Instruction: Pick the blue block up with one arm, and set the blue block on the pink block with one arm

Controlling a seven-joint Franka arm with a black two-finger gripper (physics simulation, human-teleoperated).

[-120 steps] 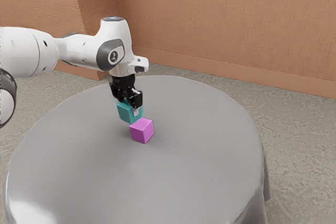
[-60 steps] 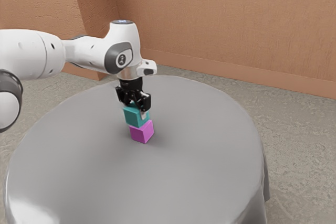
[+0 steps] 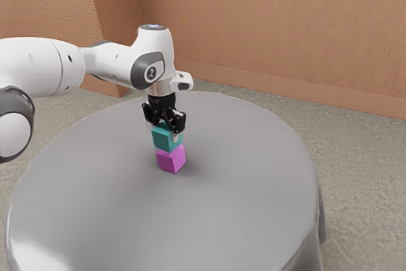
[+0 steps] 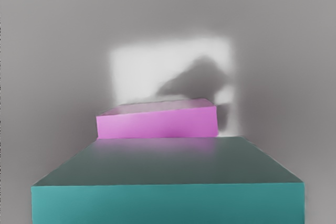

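The teal-blue block [image 3: 166,138] is held just above the pink block [image 3: 171,160], near the middle of the round grey table [image 3: 254,207]. My black gripper [image 3: 166,132] comes straight down over the blocks, its fingers on two opposite sides of the blue block, shut on it. In the wrist view the blue block [image 4: 168,182] lies just under my hand, with a strip of the pink block [image 4: 157,121] showing beyond its far edge.
The table is draped in a grey cloth that hangs over its edge [image 3: 320,220]. A brown wall [image 3: 266,23] and a speckled floor [image 3: 361,157] lie beyond. My white arm [image 3: 70,68] enters from the exterior view's left.
My gripper carried the blue block toward the exterior view's right, from beside the pink block to directly above it.
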